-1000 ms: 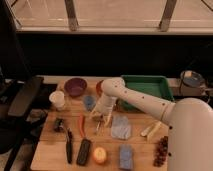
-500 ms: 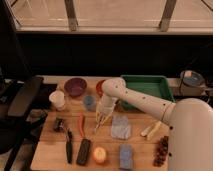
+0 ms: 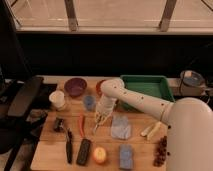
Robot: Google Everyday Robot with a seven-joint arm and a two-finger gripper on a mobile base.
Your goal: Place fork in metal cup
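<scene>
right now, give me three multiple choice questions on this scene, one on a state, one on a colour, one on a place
1. The white cup is:
A on its side
B upright
C stacked in a bowl

2. The bowl at the back left is:
A purple
B yellow
C black

3. The hand is:
A over the white cup
B inside the bowl
C low over the table, between the orange-red stick and the pale cloth

Answers:
1 B, its open mouth faces up.
2 A, its rim and wall look dark purple.
3 C, the arm ends in that gap, just in front of the blue cup.
</scene>
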